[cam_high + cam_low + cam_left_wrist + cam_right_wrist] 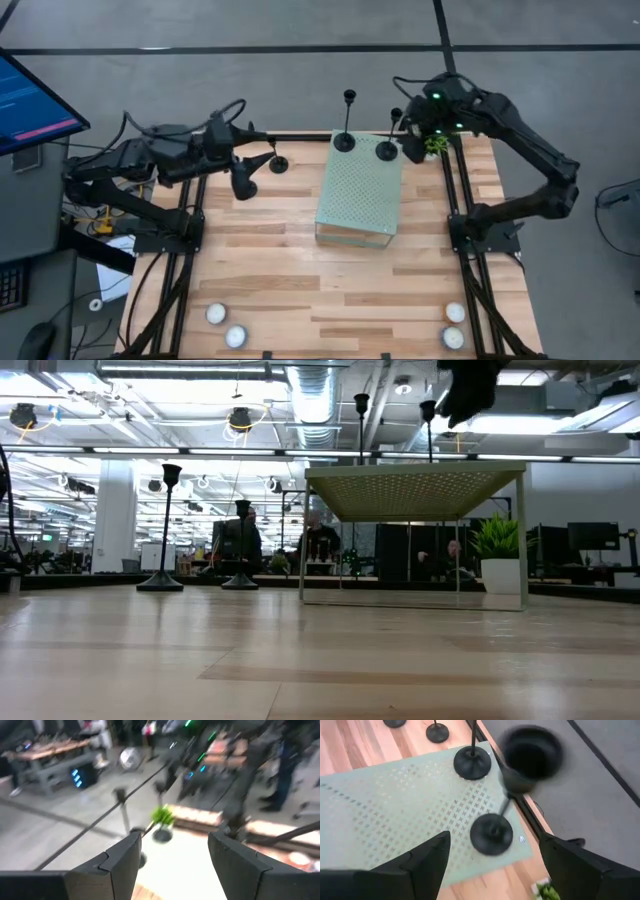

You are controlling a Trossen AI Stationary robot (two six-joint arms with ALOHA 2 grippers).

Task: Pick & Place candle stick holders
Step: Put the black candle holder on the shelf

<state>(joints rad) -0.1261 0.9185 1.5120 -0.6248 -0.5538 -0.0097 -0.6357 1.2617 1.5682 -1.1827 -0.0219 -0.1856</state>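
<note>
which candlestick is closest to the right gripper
The candlestick at the green stand's far right corner, just below the open right gripper. The other on the stand sits further left.

Perforated stand (360, 190) at table (280, 300) centre. Two candle stick holders on its far edge: tall one (345, 140) at 11 o'clock corner, shorter one (386, 150) at 1 o'clock corner. Two more candle stick holders on tabletop at stand's 9–10 o'clock: one (279, 164) nearer stand, other (244, 190) beyond it, toward 9. Potted plant (436, 146) just beside stand at 2 o'clock. Tealights near table's front edge: pair (226, 325) at 7 o'clock, pair (454, 326) at 5 o'clock.
</note>
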